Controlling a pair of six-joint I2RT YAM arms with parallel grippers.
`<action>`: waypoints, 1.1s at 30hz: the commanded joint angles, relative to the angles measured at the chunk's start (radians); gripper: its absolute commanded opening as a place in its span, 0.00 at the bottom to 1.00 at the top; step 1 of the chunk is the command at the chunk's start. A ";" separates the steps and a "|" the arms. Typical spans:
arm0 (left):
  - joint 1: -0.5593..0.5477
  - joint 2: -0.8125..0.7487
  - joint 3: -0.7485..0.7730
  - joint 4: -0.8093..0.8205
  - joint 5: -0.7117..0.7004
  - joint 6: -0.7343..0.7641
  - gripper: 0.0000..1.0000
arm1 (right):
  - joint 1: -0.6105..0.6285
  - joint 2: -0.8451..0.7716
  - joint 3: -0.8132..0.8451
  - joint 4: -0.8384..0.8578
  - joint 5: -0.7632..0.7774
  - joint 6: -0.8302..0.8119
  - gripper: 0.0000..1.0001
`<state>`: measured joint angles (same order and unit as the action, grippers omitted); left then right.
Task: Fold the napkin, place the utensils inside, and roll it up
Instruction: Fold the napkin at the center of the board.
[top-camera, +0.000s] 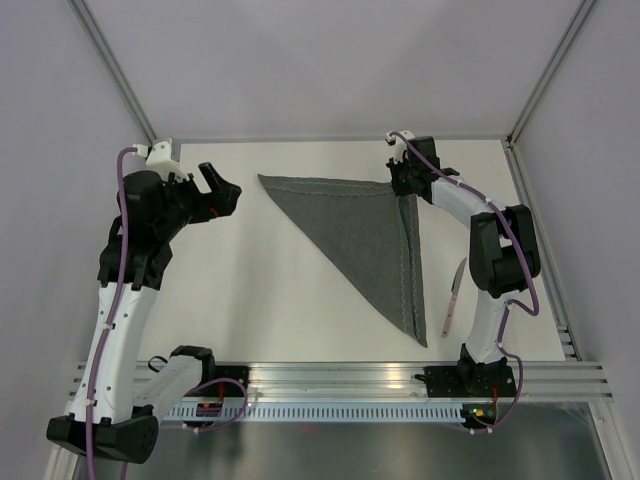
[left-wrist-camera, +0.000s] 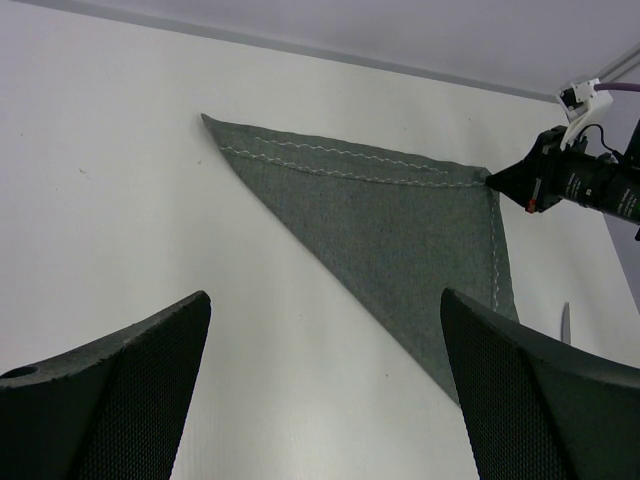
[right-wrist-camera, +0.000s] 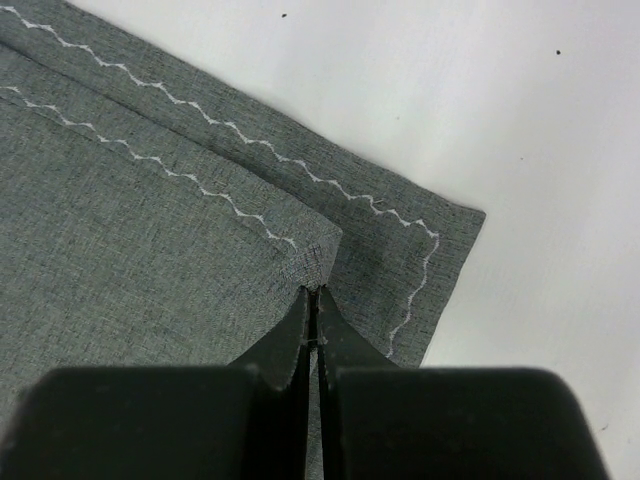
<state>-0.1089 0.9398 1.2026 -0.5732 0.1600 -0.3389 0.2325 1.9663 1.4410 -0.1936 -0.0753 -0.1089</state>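
The dark grey napkin (top-camera: 360, 235) lies folded into a triangle on the white table, with pale stitching along its far and right edges. It also shows in the left wrist view (left-wrist-camera: 400, 220). My right gripper (top-camera: 405, 180) sits at the napkin's far right corner. In the right wrist view (right-wrist-camera: 315, 290) it is shut on the top layer's corner, and the napkin (right-wrist-camera: 150, 250) puckers at the tips. My left gripper (top-camera: 225, 190) is open and empty (left-wrist-camera: 322, 295), hovering left of the napkin. One silvery utensil (top-camera: 455, 292) lies right of the napkin, under the right arm.
A metal rail (top-camera: 330, 375) runs along the table's near edge. Grey walls and frame posts (top-camera: 120, 75) enclose the far side and both sides. The right arm's elbow (top-camera: 505, 250) hangs over the table's right part.
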 joint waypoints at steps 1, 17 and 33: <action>0.003 0.005 -0.001 0.029 0.019 -0.008 1.00 | -0.004 -0.061 0.036 0.029 -0.044 0.018 0.00; -0.002 0.288 -0.123 0.375 -0.138 -0.244 1.00 | -0.002 -0.060 0.012 0.034 -0.054 0.025 0.00; -0.017 1.002 0.297 0.470 -0.387 -0.331 0.87 | 0.001 -0.067 0.024 0.026 -0.047 0.011 0.00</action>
<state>-0.1204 1.8866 1.3678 -0.1474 -0.1780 -0.6014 0.2329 1.9381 1.4410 -0.1947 -0.1177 -0.0982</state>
